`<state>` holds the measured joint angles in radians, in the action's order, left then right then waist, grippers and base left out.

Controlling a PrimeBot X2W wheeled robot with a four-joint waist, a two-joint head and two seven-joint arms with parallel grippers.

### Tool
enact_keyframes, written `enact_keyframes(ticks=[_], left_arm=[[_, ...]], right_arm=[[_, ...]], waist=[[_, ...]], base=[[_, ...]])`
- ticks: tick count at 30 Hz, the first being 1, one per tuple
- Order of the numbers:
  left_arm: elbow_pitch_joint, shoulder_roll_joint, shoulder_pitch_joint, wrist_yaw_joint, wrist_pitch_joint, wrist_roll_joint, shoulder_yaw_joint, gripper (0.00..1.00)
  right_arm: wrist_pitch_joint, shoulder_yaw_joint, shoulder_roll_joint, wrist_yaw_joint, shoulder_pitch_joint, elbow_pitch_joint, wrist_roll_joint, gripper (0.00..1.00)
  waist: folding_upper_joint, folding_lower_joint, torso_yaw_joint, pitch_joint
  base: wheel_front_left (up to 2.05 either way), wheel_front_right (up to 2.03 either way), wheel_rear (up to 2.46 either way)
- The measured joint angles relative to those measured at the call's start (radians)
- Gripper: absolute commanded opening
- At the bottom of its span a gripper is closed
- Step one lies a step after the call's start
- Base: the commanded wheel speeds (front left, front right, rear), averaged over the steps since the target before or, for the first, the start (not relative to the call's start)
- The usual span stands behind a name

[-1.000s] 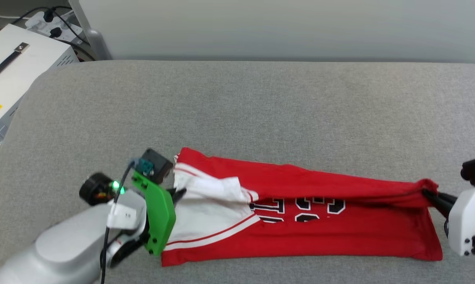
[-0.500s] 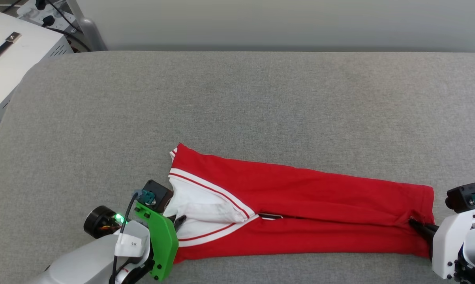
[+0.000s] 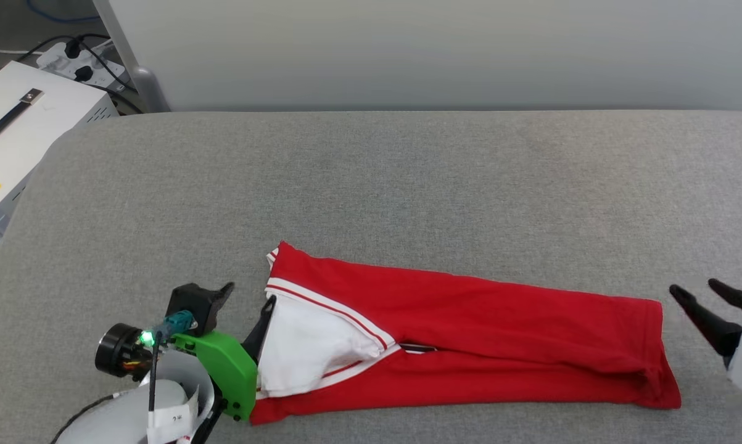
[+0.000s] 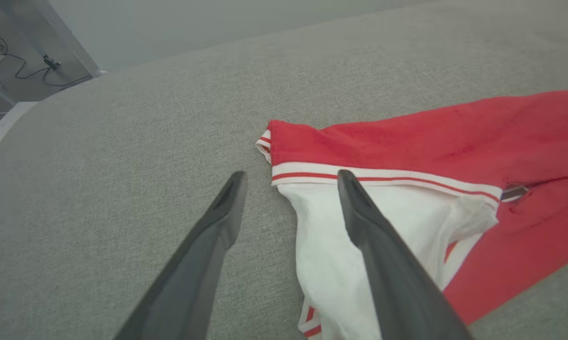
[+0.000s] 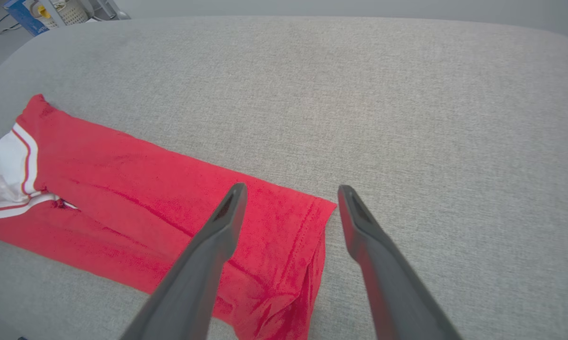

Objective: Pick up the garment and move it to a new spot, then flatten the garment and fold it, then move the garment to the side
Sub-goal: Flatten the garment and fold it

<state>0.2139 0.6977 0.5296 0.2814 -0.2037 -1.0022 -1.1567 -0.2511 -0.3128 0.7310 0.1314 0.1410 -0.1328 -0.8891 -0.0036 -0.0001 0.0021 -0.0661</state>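
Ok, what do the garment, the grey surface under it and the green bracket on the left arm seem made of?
The garment: soft matte knit fabric, probably cotton or polyester; it creases and folds limply, with striped ribbed trim. The grey surface: matte woven upholstery cloth, judging by its flecked weave. The green bracket: rigid smooth plastic with a slight sheen, possibly printed; unclear.

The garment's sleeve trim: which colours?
White trim with a red stripe; left wrist view.

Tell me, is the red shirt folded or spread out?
Folded. The garment lies as a long narrow band on the grey surface, one red layer lapped over another, a white sleeve showing at one end.
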Motion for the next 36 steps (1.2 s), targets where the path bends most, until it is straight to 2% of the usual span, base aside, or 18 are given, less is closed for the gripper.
enact_keyframes(ticks=[7,12,15,21,24,32,36], left_arm=[[-0.02,-0.016,-0.035,0.099,-0.051,0.069,0.095,1.0],[-0.063,-0.058,-0.083,0.157,-0.052,0.176,0.223,1.0],[-0.085,-0.089,-0.133,0.169,-0.052,0.246,0.312,1.0],[-0.098,-0.169,-0.234,0.167,-0.052,0.38,0.454,1.0],[-0.107,-0.216,-0.276,0.152,-0.052,0.44,0.538,1.0],[-0.133,-0.34,-0.37,0.086,-0.052,0.601,0.705,1.0],[-0.153,-0.41,-0.405,0.036,-0.052,0.672,0.764,1.0]], right_arm=[[-0.099,0.139,0.017,0.0,-0.039,-0.023,-0.08,1.0],[-0.211,0.158,0.001,0.0,-0.065,-0.088,-0.128,1.0],[-0.233,0.163,-0.027,0.0,-0.067,-0.119,-0.136,1.0],[-0.256,0.136,-0.083,0.0,-0.066,-0.169,-0.132,1.0],[-0.267,0.122,-0.104,0.0,-0.056,-0.198,-0.131,1.0],[-0.276,0.078,-0.133,-0.001,-0.029,-0.207,-0.156,1.0],[-0.259,0.049,-0.138,-0.001,-0.014,-0.218,-0.164,1.0]], waist=[[-0.0001,0.0,0.018,-0.01],[0.0,0.0001,0.033,-0.026],[0.0,0.0,0.044,-0.039],[0.0,0.0,0.067,-0.067],[0.0,0.0001,0.079,-0.078],[0.0,0.0,0.102,-0.096],[0.0,0.0001,0.104,-0.094]], base=[[0.0,0.0,0.0],[0.0,0.0,0.0],[0.0,0.0,0.0],[0.0,0.0,0.0],[0.0,0.0,0.0],[0.0,0.0,0.0],[0.0,0.0,0.0]])
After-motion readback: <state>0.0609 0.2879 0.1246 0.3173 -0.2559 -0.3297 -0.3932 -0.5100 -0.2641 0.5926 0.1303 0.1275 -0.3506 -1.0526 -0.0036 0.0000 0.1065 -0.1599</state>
